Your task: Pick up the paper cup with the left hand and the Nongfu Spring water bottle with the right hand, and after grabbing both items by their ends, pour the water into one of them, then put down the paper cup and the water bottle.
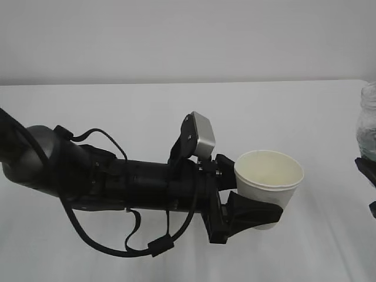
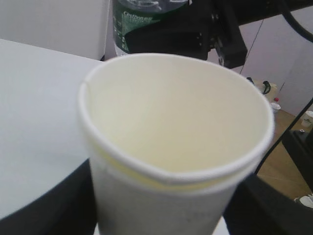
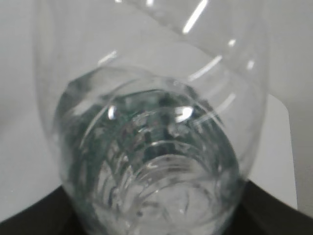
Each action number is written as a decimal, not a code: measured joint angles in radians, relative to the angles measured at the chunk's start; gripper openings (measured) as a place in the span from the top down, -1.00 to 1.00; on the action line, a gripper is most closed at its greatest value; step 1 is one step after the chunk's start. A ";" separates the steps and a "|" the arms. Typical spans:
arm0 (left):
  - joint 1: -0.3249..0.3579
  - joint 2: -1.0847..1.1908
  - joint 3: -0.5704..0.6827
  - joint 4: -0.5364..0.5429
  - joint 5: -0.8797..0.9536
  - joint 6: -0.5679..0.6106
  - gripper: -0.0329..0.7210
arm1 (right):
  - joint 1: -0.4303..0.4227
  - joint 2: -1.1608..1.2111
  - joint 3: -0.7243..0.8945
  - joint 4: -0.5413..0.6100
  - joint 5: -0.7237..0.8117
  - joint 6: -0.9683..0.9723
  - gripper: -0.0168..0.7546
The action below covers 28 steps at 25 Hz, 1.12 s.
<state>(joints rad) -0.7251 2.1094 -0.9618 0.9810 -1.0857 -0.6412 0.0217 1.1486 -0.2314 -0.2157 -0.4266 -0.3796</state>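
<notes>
Paper cup [image 1: 269, 179] sits upright and empty in the left pincer [image 1: 249, 202], clamped low on its wall so the mouth stays clear for pouring, while off beyond it the right pincer [image 1: 367, 176] grips the Nongfu Spring water bottle [image 1: 368, 120] near its base.

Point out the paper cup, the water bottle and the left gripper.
paper cup [image 1: 267, 170], exterior view, cream inner wall.
water bottle [image 3: 151, 147], right wrist view, ribbed clear body.
left gripper [image 1: 252, 202], exterior view, black finger against the cup's side.
</notes>
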 joint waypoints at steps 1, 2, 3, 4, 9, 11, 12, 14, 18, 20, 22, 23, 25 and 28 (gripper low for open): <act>0.000 0.000 -0.004 0.002 0.002 0.000 -0.44 | 0.000 0.000 0.000 0.000 0.000 -0.003 -0.20; 0.000 0.000 -0.009 0.002 0.005 0.000 -0.44 | 0.000 0.000 0.000 0.000 0.000 -0.008 -0.20; 0.000 0.000 -0.011 0.004 0.010 0.000 -0.44 | 0.000 0.000 0.000 0.000 0.000 -0.017 -0.20; 0.000 0.000 -0.015 0.012 0.018 0.000 -0.44 | 0.000 0.000 0.000 0.000 0.000 -0.029 -0.20; 0.000 0.000 -0.016 0.023 0.024 0.000 -0.41 | 0.000 0.000 0.000 0.000 0.000 -0.085 -0.20; 0.000 0.000 -0.016 0.023 0.024 0.000 -0.41 | 0.000 0.000 0.000 0.000 0.000 -0.114 -0.20; -0.002 0.000 -0.016 0.023 0.025 0.000 -0.41 | 0.000 0.000 0.000 0.000 0.000 -0.130 -0.20; -0.008 0.000 -0.019 0.023 0.032 0.000 -0.41 | 0.000 0.000 0.000 0.000 0.000 -0.163 -0.20; -0.047 0.000 -0.046 0.023 0.070 0.000 -0.41 | 0.000 0.000 0.000 0.000 0.002 -0.217 -0.20; -0.057 0.000 -0.056 0.025 0.082 0.000 -0.41 | 0.000 0.000 0.000 0.000 0.002 -0.242 -0.20; -0.060 0.000 -0.063 0.025 0.084 0.000 -0.41 | 0.000 0.000 0.000 0.000 0.003 -0.267 -0.20; -0.060 0.000 -0.064 0.020 0.084 0.000 -0.41 | 0.000 0.000 0.000 0.000 0.003 -0.283 -0.20; -0.060 0.000 -0.064 0.014 0.088 0.000 -0.41 | 0.000 0.000 0.000 0.000 0.003 -0.313 -0.20; -0.060 0.000 -0.064 0.014 0.090 0.000 -0.41 | 0.000 0.000 0.000 0.000 0.004 -0.362 -0.20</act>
<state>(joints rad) -0.7849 2.1094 -1.0263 0.9948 -0.9960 -0.6412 0.0217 1.1486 -0.2314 -0.2157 -0.4224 -0.7413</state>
